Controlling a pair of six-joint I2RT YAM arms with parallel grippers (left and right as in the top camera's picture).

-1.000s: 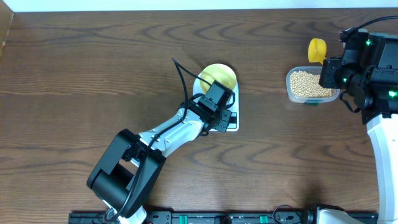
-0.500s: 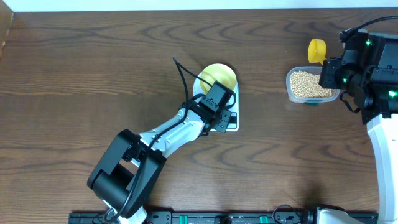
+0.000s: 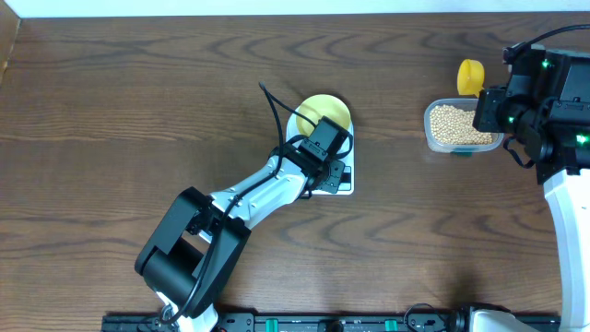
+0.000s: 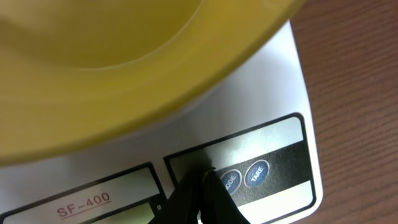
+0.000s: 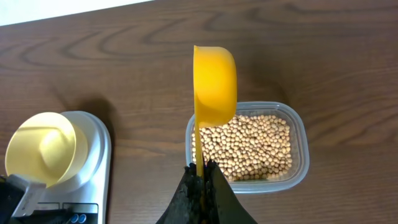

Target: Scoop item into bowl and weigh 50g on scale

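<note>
At the bottom of the left wrist view, the left claw (image 4: 204,186) had its fingers pinched together on nothing. Its tips met the panel of the one white scale (image 4: 273,93), beside two blue buttons (image 4: 231,180). One pale-yellow bowl (image 4: 124,62) sat on top. The right claw (image 5: 202,180) clamped the handle of one yellow scoop (image 5: 214,81), held above one clear tub (image 5: 300,149) of many soybeans (image 5: 249,146). The dark wood-grain table (image 3: 138,111) ended at a white strip (image 3: 277,7) along the frame's top.
</note>
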